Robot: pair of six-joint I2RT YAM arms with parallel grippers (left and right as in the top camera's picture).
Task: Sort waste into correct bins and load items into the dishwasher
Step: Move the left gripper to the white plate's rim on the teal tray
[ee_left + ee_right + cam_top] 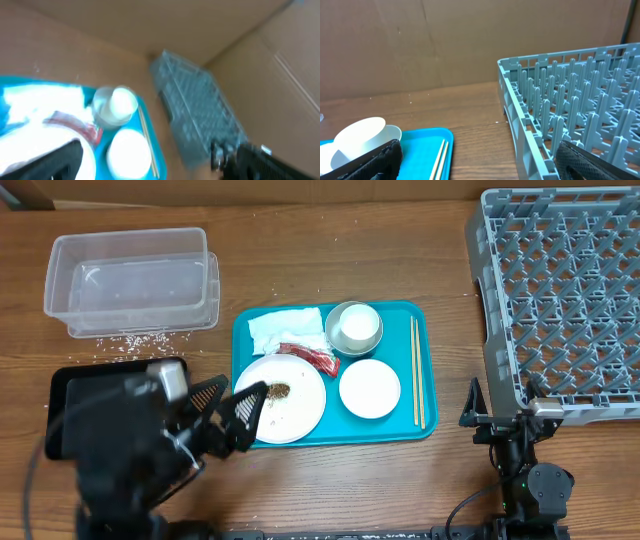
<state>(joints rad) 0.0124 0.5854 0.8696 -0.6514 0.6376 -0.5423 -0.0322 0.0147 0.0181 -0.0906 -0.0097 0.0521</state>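
Observation:
A teal tray (425,420) holds a crumpled white napkin (285,330), a red wrapper (312,358), a large white plate (300,408) with a brown lump (278,392), a silvery bowl (354,327), a small white dish (369,388) and chopsticks (417,370). My left gripper (228,402) is open and empty, high over the plate's left edge; its view is blurred and shows the bowl (116,104) and dish (129,152). My right gripper (503,418) is open and empty between tray and grey dish rack (560,290). Its view shows chopsticks (440,160) and rack (570,100).
A clear plastic tub (130,280) stands at the back left, with loose rice grains (130,340) scattered in front of it. A black tray (62,395) lies at the front left, mostly under my left arm. Cardboard walls stand behind the table.

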